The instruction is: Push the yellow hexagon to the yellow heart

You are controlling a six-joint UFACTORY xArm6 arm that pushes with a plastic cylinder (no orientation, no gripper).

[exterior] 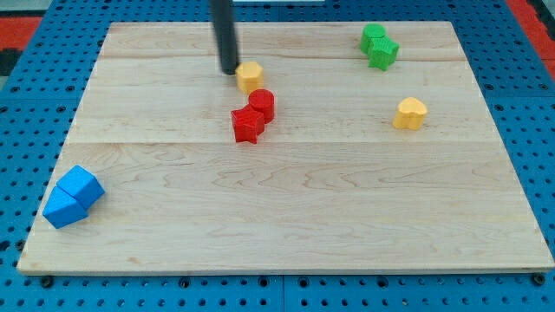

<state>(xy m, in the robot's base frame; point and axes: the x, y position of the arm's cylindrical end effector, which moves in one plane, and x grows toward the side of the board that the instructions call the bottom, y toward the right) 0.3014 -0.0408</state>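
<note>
My tip (229,71) ends a straight, smooth, dark grey cylindrical rod.

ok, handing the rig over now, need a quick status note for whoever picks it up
My tip sits just to the view's left of the yellow hexagon, close to or touching it.
The yellow heart lies well off to the view's right, slightly lower.
The red blocks sit just below the hexagon.
Done: tip lined up behind the hexagon.
Left: the whole push rightward to the heart, probably steering clear of the reds.

Dark rod with my tip (229,71), yellow hexagon (250,76) just right, red blocks (254,115) below, yellow heart (410,113) far right, green blocks (379,46), blue blocks (73,196), pale wooden board (286,217).
</note>
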